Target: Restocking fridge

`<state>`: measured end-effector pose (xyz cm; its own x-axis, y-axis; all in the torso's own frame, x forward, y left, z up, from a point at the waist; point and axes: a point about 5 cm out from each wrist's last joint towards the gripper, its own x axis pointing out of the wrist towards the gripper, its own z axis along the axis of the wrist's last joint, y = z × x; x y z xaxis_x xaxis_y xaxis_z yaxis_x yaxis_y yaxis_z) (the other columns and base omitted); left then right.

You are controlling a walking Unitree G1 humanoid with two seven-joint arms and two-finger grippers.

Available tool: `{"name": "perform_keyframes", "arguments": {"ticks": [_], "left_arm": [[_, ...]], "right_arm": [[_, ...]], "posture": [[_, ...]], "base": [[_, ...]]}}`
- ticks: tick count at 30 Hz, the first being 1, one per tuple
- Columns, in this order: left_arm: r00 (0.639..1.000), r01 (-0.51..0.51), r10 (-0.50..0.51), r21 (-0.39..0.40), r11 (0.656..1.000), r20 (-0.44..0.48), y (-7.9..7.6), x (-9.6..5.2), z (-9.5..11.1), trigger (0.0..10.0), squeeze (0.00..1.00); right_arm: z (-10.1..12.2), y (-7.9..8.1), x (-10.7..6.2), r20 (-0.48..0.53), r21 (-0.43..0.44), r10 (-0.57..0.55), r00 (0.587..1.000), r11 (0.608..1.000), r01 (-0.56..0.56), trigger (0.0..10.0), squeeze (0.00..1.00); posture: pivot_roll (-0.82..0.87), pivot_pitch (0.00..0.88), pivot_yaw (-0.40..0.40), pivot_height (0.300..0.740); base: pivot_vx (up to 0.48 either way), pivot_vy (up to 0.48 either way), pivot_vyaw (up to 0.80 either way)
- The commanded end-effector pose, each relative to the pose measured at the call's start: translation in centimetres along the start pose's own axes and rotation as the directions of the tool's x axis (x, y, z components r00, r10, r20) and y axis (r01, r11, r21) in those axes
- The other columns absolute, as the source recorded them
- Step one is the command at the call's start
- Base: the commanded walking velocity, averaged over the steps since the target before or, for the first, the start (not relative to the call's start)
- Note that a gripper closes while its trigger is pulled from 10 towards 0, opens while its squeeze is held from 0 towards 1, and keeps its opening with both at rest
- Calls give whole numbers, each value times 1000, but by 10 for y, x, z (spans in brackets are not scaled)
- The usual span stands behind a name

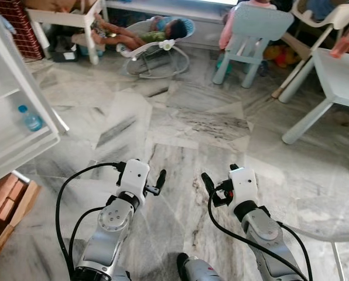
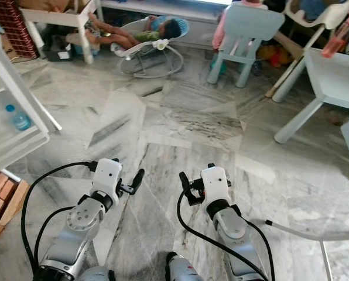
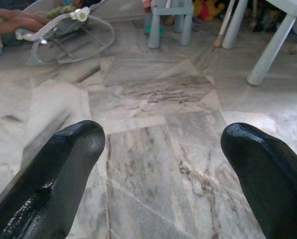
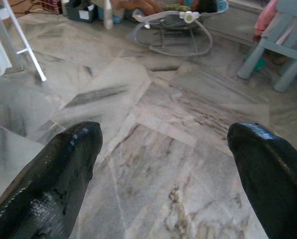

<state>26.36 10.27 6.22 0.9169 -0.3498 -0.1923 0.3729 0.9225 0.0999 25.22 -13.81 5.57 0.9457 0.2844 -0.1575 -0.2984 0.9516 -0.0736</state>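
Observation:
The white fridge door (image 1: 10, 88) stands open at the left edge. A clear water bottle with a blue cap (image 1: 30, 119) sits in its lower door shelf. Both arms reach forward low over the marble floor, side by side. My left gripper (image 1: 160, 177) is open with nothing between its fingers (image 3: 64, 169). My right gripper (image 1: 205, 179) is open too, its fingers (image 4: 268, 169) wide apart and holding nothing. Both grippers are well right of the fridge door and apart from the bottle.
A baby bouncer (image 1: 157, 47) with a small person lying in it stands ahead. A light blue child's chair (image 1: 250, 35) and a white low table (image 1: 338, 76) are at the right. A wooden crate (image 1: 4, 205) sits under the fridge door. Marble floor (image 1: 180, 129) lies between.

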Motion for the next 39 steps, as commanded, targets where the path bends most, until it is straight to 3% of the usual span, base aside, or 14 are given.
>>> {"name": "perform_keyframes", "arguments": {"ticks": [1, 4, 17, 30, 33, 36, 39], "left_arm": [[1000, 22, -22, 13, 1000, 6, -5, -2, 1, 10000, 0], [1000, 24, -24, -18, 1000, 17, -7, -2, 2, 10000, 0], [1000, 18, -18, -25, 1000, 23, -6, -2, 4, 10000, 0], [1000, 21, -21, -10, 1000, 10, -7, -3, 3, 10000, 0], [1000, 21, -21, -10, 1000, 9, -6, -3, 3, 10000, 0], [1000, 20, -20, -6, 1000, 5, -6, -4, 3, 10000, 0], [1000, 16, -16, -6, 1000, 0, -5, -5, 1, 10000, 0]], "right_arm": [[-1, -2, -1, -8, -6, -4, 1000, 1000, 4, 10000, 0], [-1, -2, -1, -10, -6, -3, 1000, 1000, 3, 10000, 0], [-3, -2, -1, -15, 0, -3, 1000, 1000, 3, 10000, 0], [-3, -1, -2, -12, 8, -10, 1000, 1000, 10, 10000, 0], [9, -6, -2, 76, 27, -68, 995, 997, 66, 10000, 0], [30, -26, -2, 187, -3, -234, 954, 971, 239, 10000, 0], [34, -35, -3, 196, -2, -293, 936, 954, 299, 10000, 0]], "posture": [[109, 137, -68, 740], [108, 135, -69, 740], [108, 136, -69, 740], [111, 143, -64, 740], [112, 144, -63, 740], [114, 146, -59, 740], [113, 146, -55, 740]], "base": [[0, -251, -800], [0, -232, -800], [0, 0, -783], [-155, 0, 0], [-242, 0, 0], [-82, 0, 0], [-162, 0, 0]]}}
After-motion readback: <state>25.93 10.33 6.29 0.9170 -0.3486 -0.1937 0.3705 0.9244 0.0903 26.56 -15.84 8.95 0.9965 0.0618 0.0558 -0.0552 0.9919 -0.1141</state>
